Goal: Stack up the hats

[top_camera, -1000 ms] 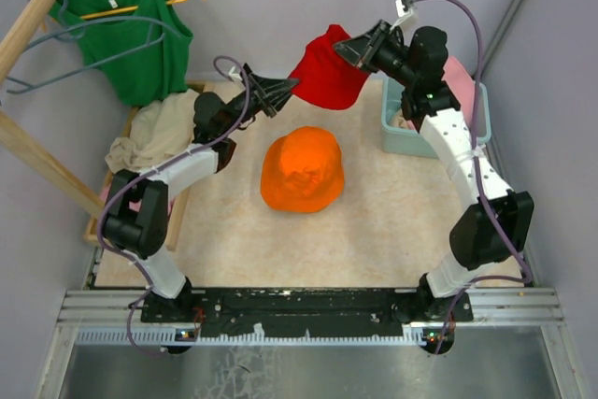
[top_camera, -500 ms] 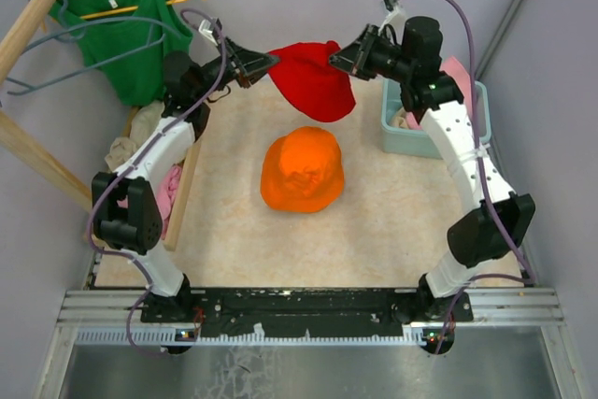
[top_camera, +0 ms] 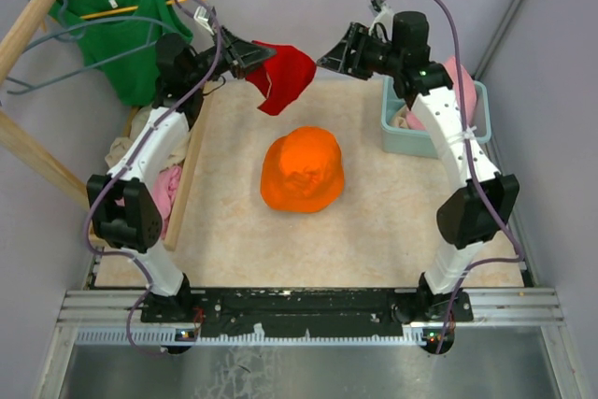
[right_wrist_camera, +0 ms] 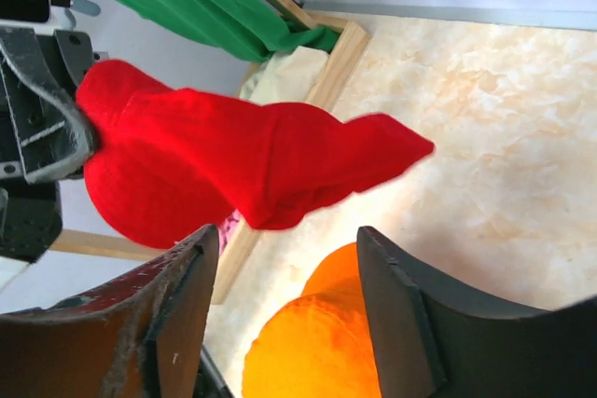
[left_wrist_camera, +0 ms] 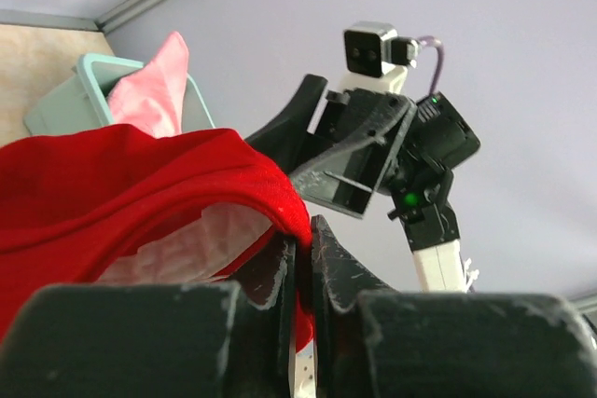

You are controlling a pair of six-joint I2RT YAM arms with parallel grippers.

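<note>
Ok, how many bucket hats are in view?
2 for sure: the red fabric bucket hat hanging from the left gripper, the orange fabric bucket hat mid-table. Pink cloth in the teal bin may hide more.

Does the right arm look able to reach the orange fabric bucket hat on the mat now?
Probably yes. The right claw is open and empty, the orange fabric bucket hat lies uncovered below, and the red fabric hat hangs aside from the left claw.
</note>
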